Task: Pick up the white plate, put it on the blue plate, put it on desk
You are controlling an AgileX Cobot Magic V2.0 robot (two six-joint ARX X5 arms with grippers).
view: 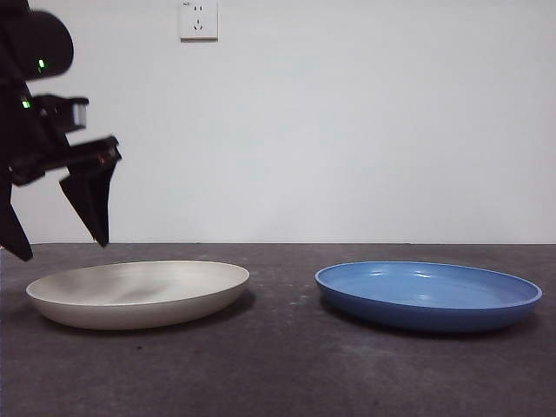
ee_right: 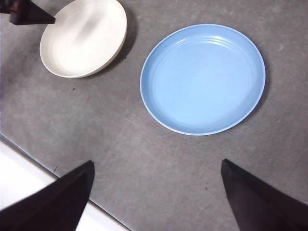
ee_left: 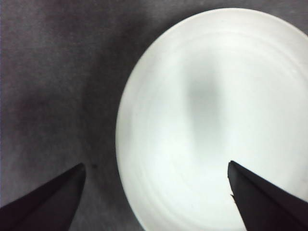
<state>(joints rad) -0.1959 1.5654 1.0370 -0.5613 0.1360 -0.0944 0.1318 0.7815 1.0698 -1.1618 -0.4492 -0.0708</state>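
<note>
The front camera sits low, near desk height, looking level across the dark grey speckled desk point(view: 287, 365) toward a pale wall. The left wrist camera looks straight down, close above the round cream-white plate point(ee_left: 216, 120) beneath its gripper. The right wrist camera looks down from higher up, sharing that plate and the round glossy blue plate point(ee_right: 202, 79) with the front view.

white plate point(view: 137, 293) left, blue plate point(view: 428, 295) right, apart
</note>
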